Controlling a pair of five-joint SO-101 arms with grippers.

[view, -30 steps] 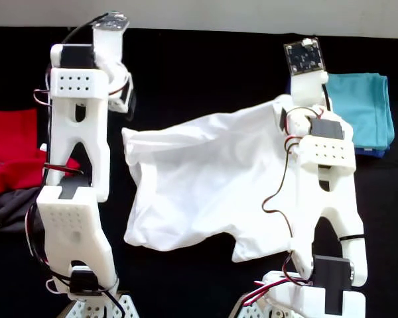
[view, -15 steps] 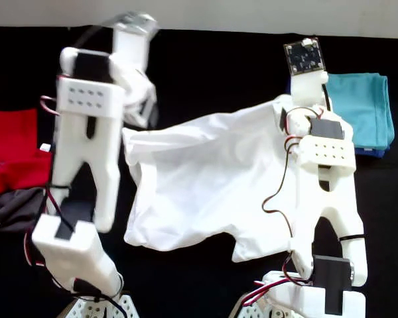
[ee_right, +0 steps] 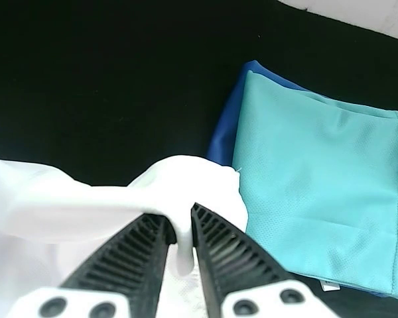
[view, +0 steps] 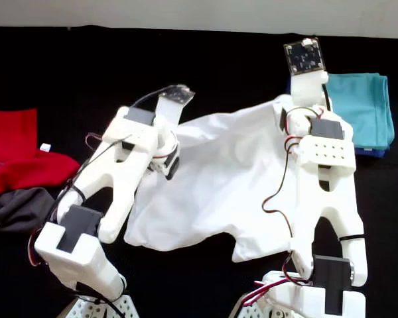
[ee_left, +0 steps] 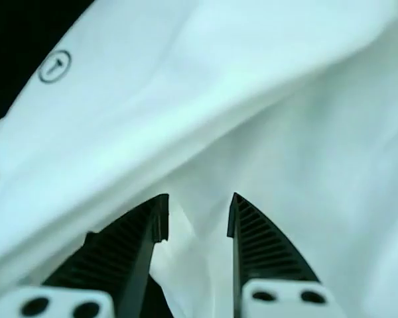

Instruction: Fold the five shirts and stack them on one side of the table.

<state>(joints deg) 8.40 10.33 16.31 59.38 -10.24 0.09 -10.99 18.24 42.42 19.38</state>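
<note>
1. The white shirt lies spread and rumpled across the middle of the black tabletop, not yet folded. Taking the far edge in the high view as 12 o'clock, its free hem points toward 6 o'clock.

2. The right end effector is clamped on a bunched corner of the white shirt at about 1 o'clock. The cloth is pinched between both jaws and lifted a little. This looks like an anchor hold that keeps one corner up and taut while the other arm finds its own grip.

3. The left end effector hangs over the shirt's edge at about 10 o'clock. Its jaws are apart with only cloth beneath them and nothing gripped. It seems placed to take a second corner so the two arms can stretch or fold the shirt between them.

4. At 2 o'clock a folded teal shirt rests on a folded blue shirt. This appears to be the finished stack. It sits just beside the pinched corner, so a careless pull could drag white cloth over it.

5. At 9 o'clock lies a red shirt, with a dark grey shirt at 8 o'clock. Both are unfolded and well apart from the white one.

6. The left arm's own body lies over the shirt's 9 o'clock side and may get in the way of a fold.
</note>
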